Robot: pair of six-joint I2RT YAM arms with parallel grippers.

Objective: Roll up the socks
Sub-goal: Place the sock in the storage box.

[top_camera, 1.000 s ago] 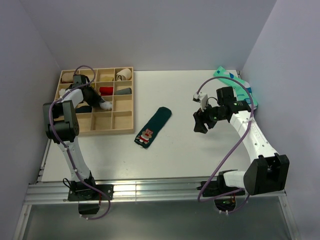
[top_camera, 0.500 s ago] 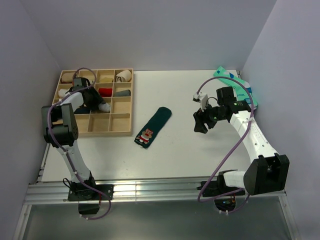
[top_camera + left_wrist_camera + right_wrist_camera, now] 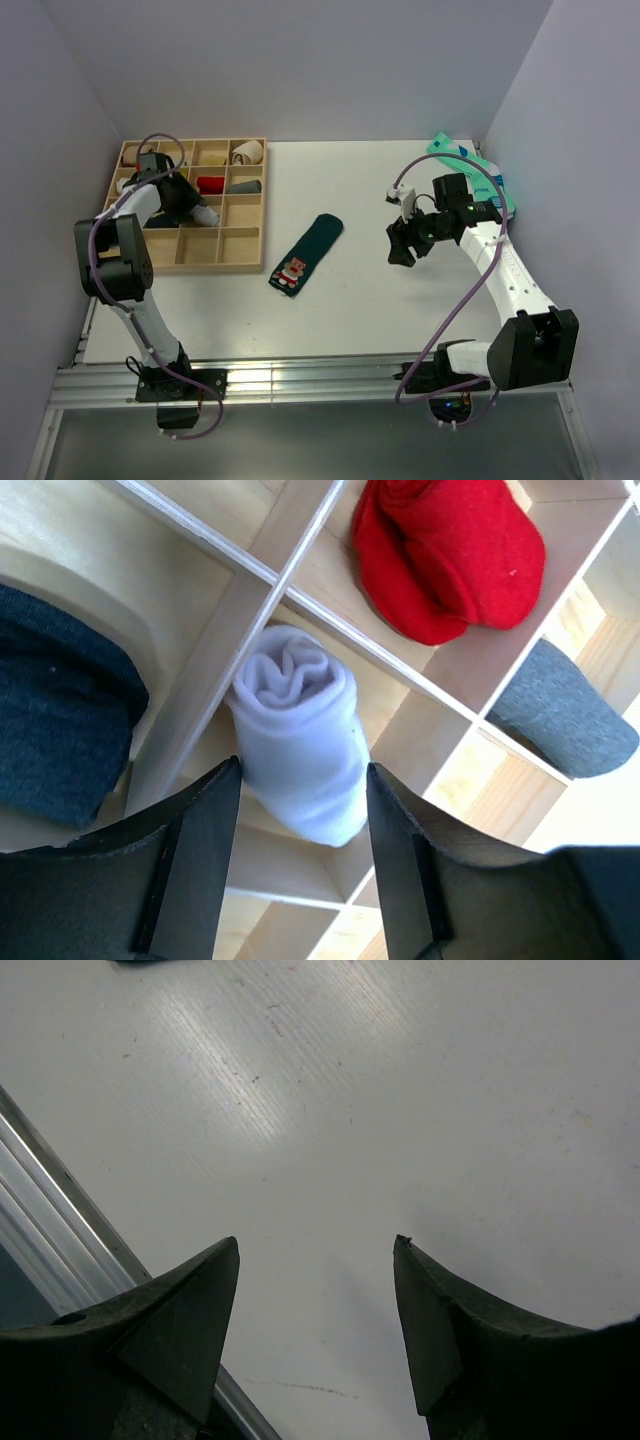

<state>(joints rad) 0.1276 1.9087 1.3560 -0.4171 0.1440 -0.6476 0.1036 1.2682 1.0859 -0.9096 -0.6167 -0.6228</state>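
The dark green sock [image 3: 308,252] with a red-and-white figure near its cuff lies flat on the white table, right of the wooden tray [image 3: 245,264]. The white sock [image 3: 206,214] is a tight roll; no cuff stripes show on it. My left gripper [image 3: 195,208] is over the tray, and its fingers [image 3: 205,860] are opening around the white roll [image 3: 300,745], which sits above a divider crossing. My right gripper [image 3: 400,250] is open and empty, hovering over bare table to the right of the green sock, its jaws wide apart in the right wrist view [image 3: 318,1245].
The tray's compartments hold a red rolled sock [image 3: 450,560], a grey one [image 3: 565,720], a dark one [image 3: 60,700] and beige rolls [image 3: 247,150] at the back. A mint-green pair [image 3: 470,165] lies at the far right corner. A metal rail [image 3: 60,1210] runs along the near table edge.
My left arm has swung back and to the left over the tray, and the white roll has shifted slightly left and nearer. The right arm and the green sock have not moved.
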